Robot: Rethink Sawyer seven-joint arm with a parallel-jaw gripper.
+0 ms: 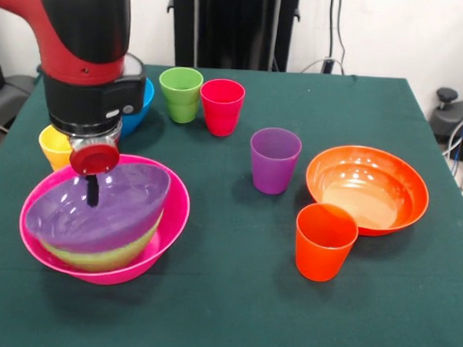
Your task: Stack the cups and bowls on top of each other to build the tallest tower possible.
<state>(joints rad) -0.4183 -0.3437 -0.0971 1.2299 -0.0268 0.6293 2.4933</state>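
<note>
Bowl-nesting step: the jaws (92, 189), their state impossible to tell, reached into the tilted purple bowl (99, 211) beneath them, resting atop the green bowl (113, 254) within the pink bowl (176, 209). Next move probably required levelling it.

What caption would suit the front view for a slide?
Sawyer gripper reaches into a tilted purple bowl, nested on a green one, in the pink bowl.
</note>
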